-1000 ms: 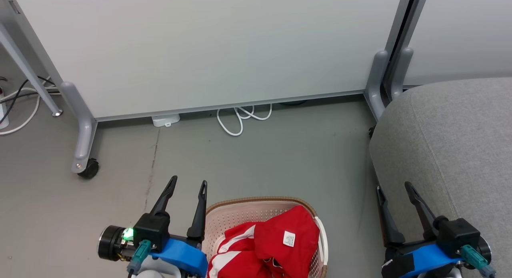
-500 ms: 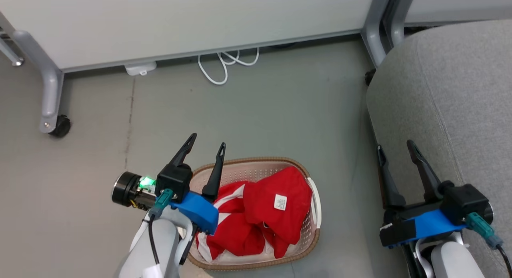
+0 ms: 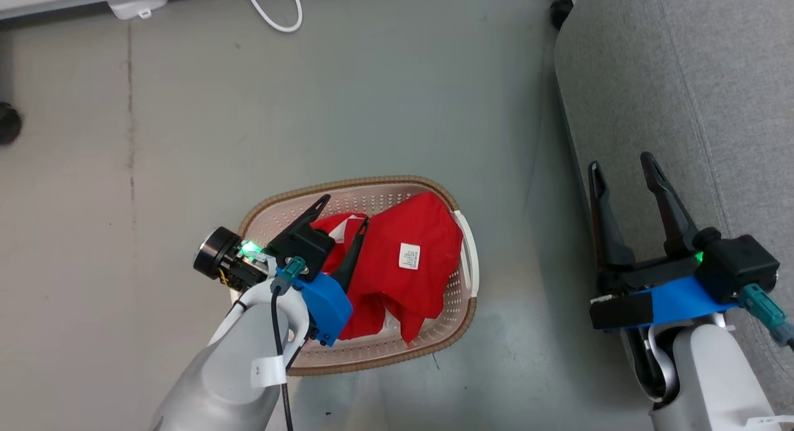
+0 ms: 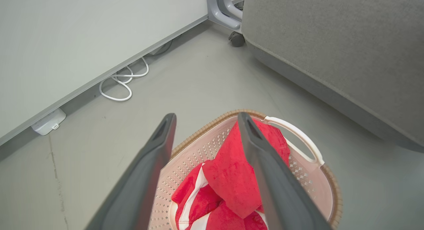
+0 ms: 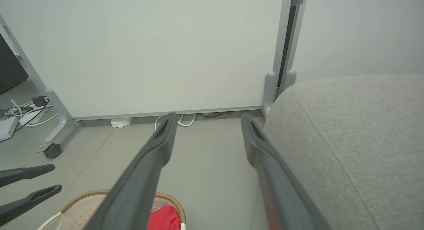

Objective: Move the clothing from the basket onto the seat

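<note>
Grey seat [image 3: 682, 77] lies right of the basket [image 3: 384, 181]; red clothing [image 3: 434, 232] is heaped inside it. Left gripper [image 3: 345, 209], jaws spread, hovers over the pile, clearly nearer. Right gripper [image 3: 621, 161], spread and empty, hangs by the seat edge.

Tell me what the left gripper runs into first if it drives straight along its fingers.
Most likely the clothing: the left gripper points, open, over the red heap in the basket. On a shallower line it could meet the far rim; depth is unclear.
</note>
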Available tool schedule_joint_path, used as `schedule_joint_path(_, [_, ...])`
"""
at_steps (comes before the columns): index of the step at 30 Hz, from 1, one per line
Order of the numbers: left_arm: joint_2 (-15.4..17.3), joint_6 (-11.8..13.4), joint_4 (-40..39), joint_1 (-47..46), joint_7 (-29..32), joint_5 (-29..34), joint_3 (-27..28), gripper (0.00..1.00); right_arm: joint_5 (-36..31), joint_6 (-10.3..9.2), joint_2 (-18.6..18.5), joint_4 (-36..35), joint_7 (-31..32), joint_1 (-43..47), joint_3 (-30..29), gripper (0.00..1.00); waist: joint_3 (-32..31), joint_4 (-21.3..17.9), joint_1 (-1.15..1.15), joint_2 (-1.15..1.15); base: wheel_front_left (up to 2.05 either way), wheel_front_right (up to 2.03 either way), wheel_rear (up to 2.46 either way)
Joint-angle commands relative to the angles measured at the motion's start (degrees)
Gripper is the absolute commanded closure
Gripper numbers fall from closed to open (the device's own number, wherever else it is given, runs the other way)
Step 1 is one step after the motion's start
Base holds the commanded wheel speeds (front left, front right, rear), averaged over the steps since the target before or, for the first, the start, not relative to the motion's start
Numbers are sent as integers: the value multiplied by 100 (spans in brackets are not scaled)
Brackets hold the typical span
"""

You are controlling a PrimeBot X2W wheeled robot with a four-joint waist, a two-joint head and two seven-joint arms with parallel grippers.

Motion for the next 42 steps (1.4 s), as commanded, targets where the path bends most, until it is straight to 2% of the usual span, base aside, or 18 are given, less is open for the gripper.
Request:
schedule_joint_path(1, [57,1,242,-224,-27,-28,-167,0,-5,3,-22,-52,-20,-164,-7,0,325,-107,-1,0,0,0,0])
schedule_joint_path(18, [-161,0,2197,-1254,5,-529,-1728,0,-73,3,-21,-323,-20,-815,42,0,1524,-237,-1,0,0,0,0])
schedule_joint_path(30, [-181,0,2613,-1857,192,-334,-2597,0,-158,3,-21,-524,-20,-1098,-1,0,2177,-250,-1,0,0,0,0])
schedule_joint_path(42, [-136,395,2708,-2379,182,170,-3153,0,-121,3,-20,-714,-20,-1206,30,0,2692,-401,-1,0,0,0,0])
